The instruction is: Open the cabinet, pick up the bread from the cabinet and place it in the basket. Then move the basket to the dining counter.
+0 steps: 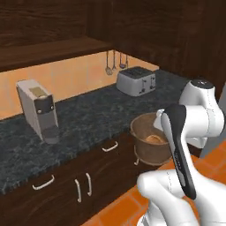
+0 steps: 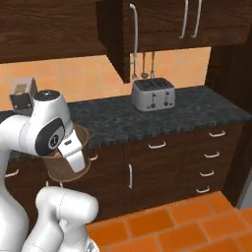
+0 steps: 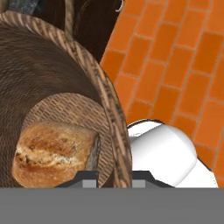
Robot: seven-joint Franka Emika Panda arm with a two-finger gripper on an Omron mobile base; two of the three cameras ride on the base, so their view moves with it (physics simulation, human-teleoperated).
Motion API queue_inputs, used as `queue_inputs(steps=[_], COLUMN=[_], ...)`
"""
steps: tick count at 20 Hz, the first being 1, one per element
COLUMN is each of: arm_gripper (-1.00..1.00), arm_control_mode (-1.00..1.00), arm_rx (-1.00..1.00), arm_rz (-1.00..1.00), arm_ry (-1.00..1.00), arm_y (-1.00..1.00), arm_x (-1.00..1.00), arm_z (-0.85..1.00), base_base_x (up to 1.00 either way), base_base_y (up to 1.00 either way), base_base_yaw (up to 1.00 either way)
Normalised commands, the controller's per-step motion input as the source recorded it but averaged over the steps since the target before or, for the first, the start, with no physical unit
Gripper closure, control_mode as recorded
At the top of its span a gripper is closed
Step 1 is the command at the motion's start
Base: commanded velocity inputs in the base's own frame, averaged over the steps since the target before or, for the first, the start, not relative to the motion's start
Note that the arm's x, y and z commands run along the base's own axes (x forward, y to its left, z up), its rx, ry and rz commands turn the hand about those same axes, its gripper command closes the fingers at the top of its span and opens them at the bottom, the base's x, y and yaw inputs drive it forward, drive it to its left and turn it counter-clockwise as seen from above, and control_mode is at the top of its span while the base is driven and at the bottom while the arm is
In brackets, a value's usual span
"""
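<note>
The round woven basket [image 1: 145,148] hangs in the air in front of the black counter's edge, level with the drawers. The bread [image 3: 52,153], a golden-brown loaf piece, lies on the bottom of the basket [image 3: 52,65]. My gripper [image 3: 114,180] is shut on the basket's thick rim, with one finger inside the wall and one outside. In the right base view the basket [image 2: 69,170] sits just under my wrist. The dark wood cabinet [image 2: 162,22] hangs above the counter with one door [image 2: 115,39] swung open. The dining counter is out of view.
On the black speckled counter [image 1: 88,114] stand a coffee machine [image 1: 37,108] and a toaster [image 2: 153,94]. Utensils [image 2: 143,64] hang on the wall behind. Dark drawers [image 2: 206,157] run below, and orange tile floor [image 2: 172,221] lies in front.
</note>
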Motion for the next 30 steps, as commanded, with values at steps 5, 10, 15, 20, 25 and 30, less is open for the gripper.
queue_inputs(steps=[5,10,15,20,25,30], arm_gripper=[1.00,1.00,1.00,1.00,1.00,1.00], arm_control_mode=[1.00,1.00,1.00,1.00,1.00,1.00], arm_rx=[0.00,0.00,0.00,0.00,0.00,0.00], arm_rz=[0.00,0.00,0.00,0.00,0.00,0.00], arm_ry=[0.00,0.00,0.00,0.00,0.00,0.00], arm_y=[0.00,0.00,0.00,0.00,0.00,0.00], arm_x=[0.00,0.00,0.00,0.00,0.00,0.00], arm_z=[0.00,0.00,0.00,0.00,0.00,0.00], base_base_x=[0.00,0.00,0.00,0.00,0.60,0.93], base_base_y=[-0.04,-0.06,-0.09,-0.11,0.11,-0.02], base_base_yaw=[-0.99,-0.98,-0.97,-0.98,-0.37,0.04])
